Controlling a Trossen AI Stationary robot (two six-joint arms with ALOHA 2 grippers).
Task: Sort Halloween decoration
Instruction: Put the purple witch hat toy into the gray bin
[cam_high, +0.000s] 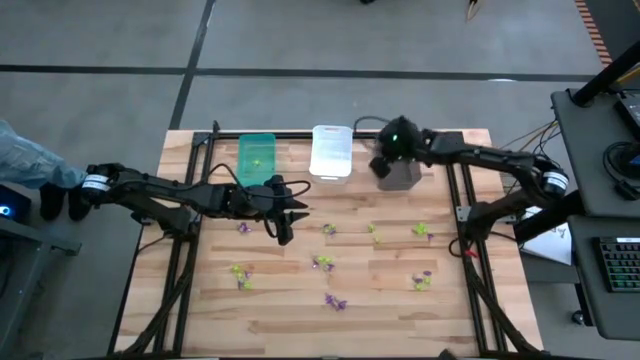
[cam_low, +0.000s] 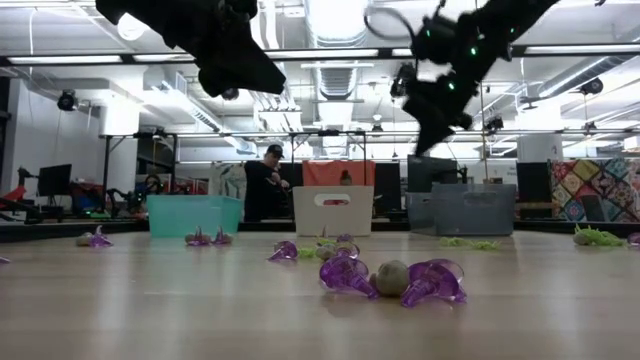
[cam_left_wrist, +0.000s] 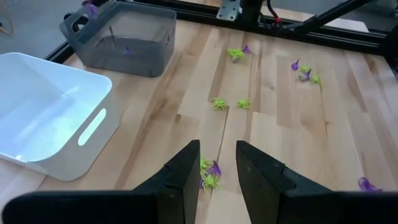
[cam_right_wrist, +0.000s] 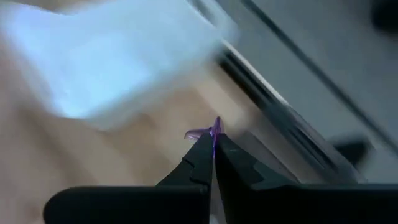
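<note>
Your right gripper (cam_right_wrist: 213, 149) is clamped shut on a purple trinket (cam_right_wrist: 202, 133), pinched right at the fingertips so the piece sticks out past them. In the high view the gripper sits directly above the dark grey bin (cam_high: 398, 175), so this reads as the carry-to-drop step; the bin already has a purple piece in it, which likely means purple goes here. The white bin (cam_high: 331, 151) is just beside that, the green bin (cam_high: 257, 156) one further along.

Your left gripper (cam_left_wrist: 217, 171) hangs over the table with its fingers apart and nothing between them. Just ahead of its tips lies a small clump of yellow-green and purple trinkets (cam_left_wrist: 209, 173), probably its next pick.

Most of the rest of the Halloween decoration (cam_high: 330, 264) is scattered loose on the wooden table (cam_high: 200, 310), well apart from the bins. A person (cam_low: 268, 185) stands in the room beyond.
</note>
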